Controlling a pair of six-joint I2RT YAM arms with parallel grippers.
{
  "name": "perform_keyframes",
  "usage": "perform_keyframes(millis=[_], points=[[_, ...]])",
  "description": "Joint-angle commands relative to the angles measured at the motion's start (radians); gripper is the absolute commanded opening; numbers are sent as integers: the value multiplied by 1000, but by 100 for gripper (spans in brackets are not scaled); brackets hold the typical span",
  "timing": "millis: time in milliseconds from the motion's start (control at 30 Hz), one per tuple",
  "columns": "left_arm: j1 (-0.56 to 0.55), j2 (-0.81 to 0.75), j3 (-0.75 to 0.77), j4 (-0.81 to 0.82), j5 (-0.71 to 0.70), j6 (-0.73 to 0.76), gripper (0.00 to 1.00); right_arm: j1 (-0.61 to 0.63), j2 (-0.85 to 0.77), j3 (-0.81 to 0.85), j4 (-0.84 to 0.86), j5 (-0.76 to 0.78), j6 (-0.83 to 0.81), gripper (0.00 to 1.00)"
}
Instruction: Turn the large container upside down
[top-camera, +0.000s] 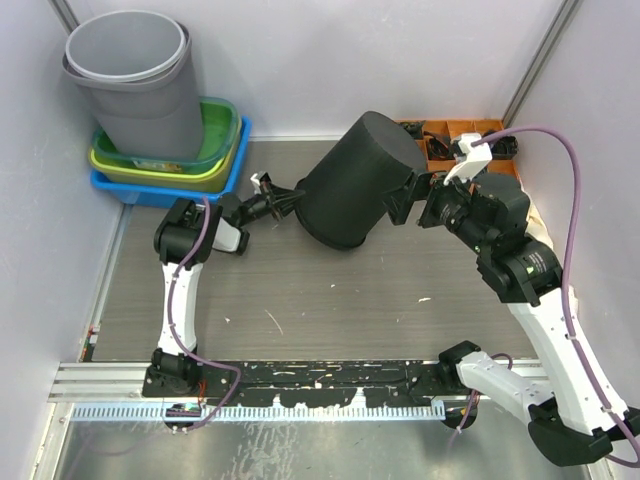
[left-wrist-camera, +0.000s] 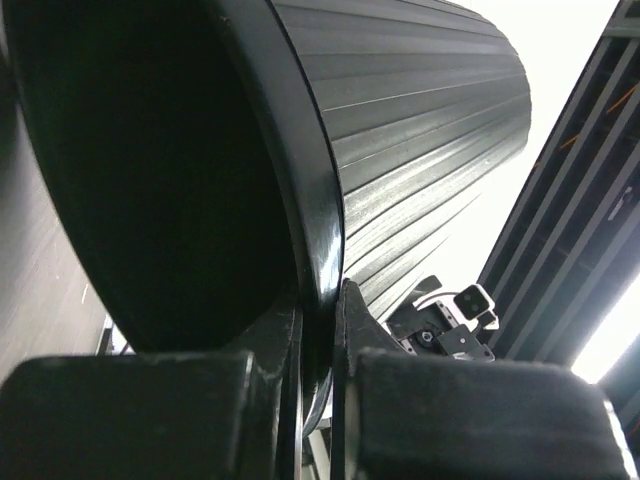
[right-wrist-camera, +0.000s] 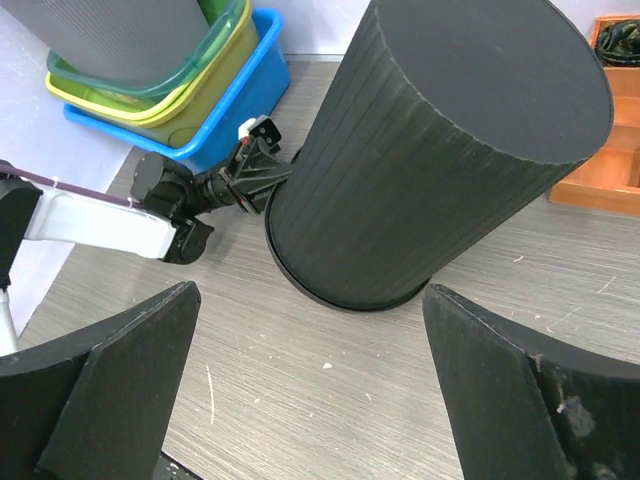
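In the top view, the large black ribbed plastic container (top-camera: 358, 180) is leaning over the grey table (top-camera: 300, 300), near its back middle. Its closed flat base is pointing up and towards the back right, and its open mouth is facing down and to the left. The left gripper (top-camera: 275, 197) is reaching to the mouth rim from the left. The right gripper (top-camera: 415, 195) is standing just beside the base end; from here I cannot tell if it is touching.

In the left wrist view, the two dark fingers (left-wrist-camera: 150, 410) are clenched on the thin rim of the container, one inside the mouth and one outside, so this gripper is grasping the container.

In the right wrist view, the two wide fingers (right-wrist-camera: 110, 380) are standing far apart and grasping nothing, with the container well apart from both. The lower edge of the mouth seems to be resting on the table.

I judge that the turning is mostly done, because the base is already on top. What is left is to tip the container until the whole rim is lying flat, and then to release it.
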Motion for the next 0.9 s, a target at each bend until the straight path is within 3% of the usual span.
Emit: perform_keyframes(millis=[0, 167, 267, 433, 567, 633, 733, 867], points=[[-30, 94, -104, -96, 239, 55, 4, 1, -11, -26, 110, -26, 27, 100], [-46, 96, -146, -100, 273, 79, 42, 1, -11, -57, 151, -56, 49, 100], [-63, 57, -165, -249, 281, 194, 50, 1, -11, -60, 156, -63, 58, 100], [-94, -81, -139, -956, 264, 732, 51, 1, -30, -65, 154, -63, 63, 100], [-147, -139, 75, -1746, 117, 1276, 52, 2, -46, -61, 130, -64, 64, 100], [-173, -135, 171, -2003, 37, 1435, 52, 1, -53, -60, 124, -73, 63, 100], [-197, -146, 274, -2177, -90, 1542, 52, 2, -58, -63, 121, -118, 69, 100], [-239, -196, 376, -2312, -309, 1649, 64, 1, -45, -106, 209, -323, 118, 100]])
